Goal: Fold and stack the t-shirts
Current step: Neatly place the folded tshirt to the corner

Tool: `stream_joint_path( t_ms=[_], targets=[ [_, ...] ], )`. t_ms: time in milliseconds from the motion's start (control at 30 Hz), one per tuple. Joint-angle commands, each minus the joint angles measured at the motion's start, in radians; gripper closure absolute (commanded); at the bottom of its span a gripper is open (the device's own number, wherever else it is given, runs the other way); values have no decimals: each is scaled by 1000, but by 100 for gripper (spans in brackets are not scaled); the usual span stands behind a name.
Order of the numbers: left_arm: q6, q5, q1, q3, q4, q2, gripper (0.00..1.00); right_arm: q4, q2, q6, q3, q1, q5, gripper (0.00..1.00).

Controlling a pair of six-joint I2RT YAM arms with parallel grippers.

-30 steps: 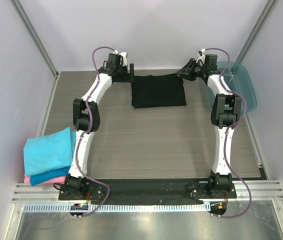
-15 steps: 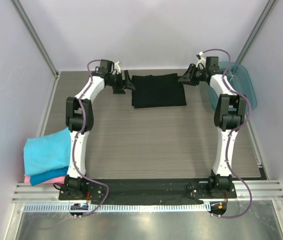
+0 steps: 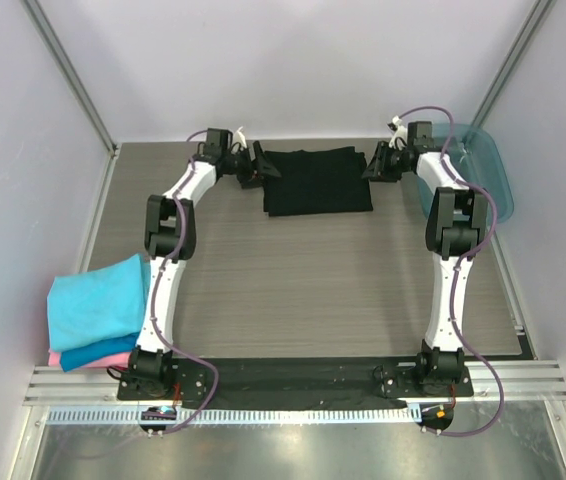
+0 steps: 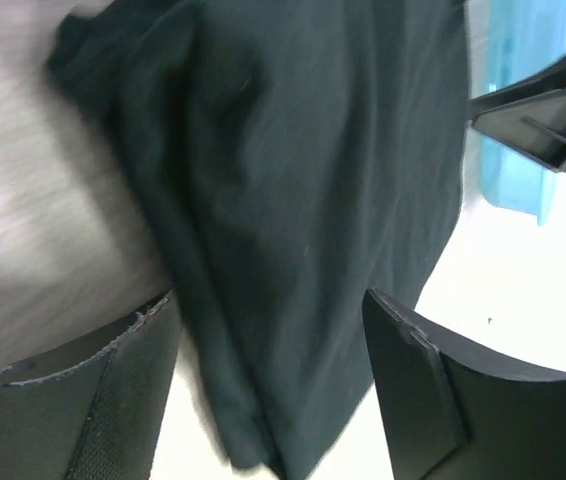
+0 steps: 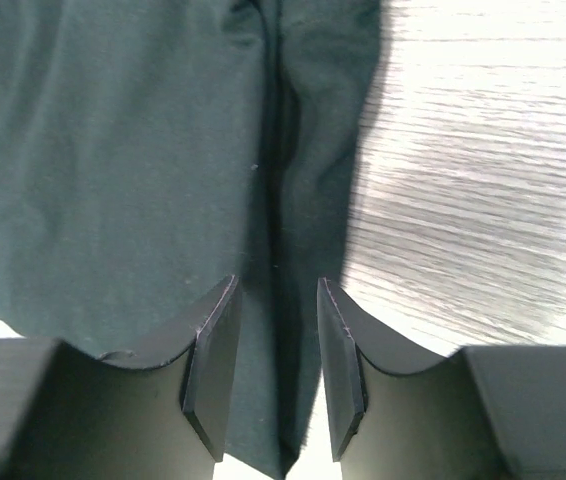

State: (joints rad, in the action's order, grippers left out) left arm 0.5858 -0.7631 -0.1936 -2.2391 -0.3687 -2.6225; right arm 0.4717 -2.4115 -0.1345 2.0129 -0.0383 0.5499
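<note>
A black t-shirt (image 3: 317,181) lies folded into a rectangle at the far middle of the table. My left gripper (image 3: 261,166) is at its left edge, jaws wide open. In the left wrist view, dark cloth (image 4: 293,200) runs between the spread fingers (image 4: 433,400) without being pinched. My right gripper (image 3: 374,165) is at the shirt's right edge. In the right wrist view, its jaws (image 5: 275,370) stand partly open astride the doubled cloth edge (image 5: 293,150), with cloth filling the space between the fingertips. A folded stack of turquoise (image 3: 96,300), blue and pink (image 3: 113,352) t-shirts rests at the near left.
A translucent teal plastic tray (image 3: 487,172) stands at the far right against the wall, just behind the right arm; it also shows as the tray's blue edge (image 4: 523,60) in the left wrist view. Metal rails border the table at both sides and the front.
Both grippers have come down and inward onto the black shirt's side edges, the left one swinging right. The right jaws have narrowed slightly. The shirt has not moved.
</note>
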Motion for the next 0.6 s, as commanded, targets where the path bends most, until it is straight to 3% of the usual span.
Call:
stream_joint_path(
  t_ms=[0, 400, 567],
  targets=[
    [37, -15, -36, -42, 66, -99, 27, 5, -8, 39, 24, 8, -36, 58],
    [177, -82, -113, -50, 218, -165, 46, 7, 15, 69, -40, 9, -54, 58],
    [187, -90, -118, 10, 217, -113, 66, 13, 66, 90, -69, 9, -74, 58]
  ],
)
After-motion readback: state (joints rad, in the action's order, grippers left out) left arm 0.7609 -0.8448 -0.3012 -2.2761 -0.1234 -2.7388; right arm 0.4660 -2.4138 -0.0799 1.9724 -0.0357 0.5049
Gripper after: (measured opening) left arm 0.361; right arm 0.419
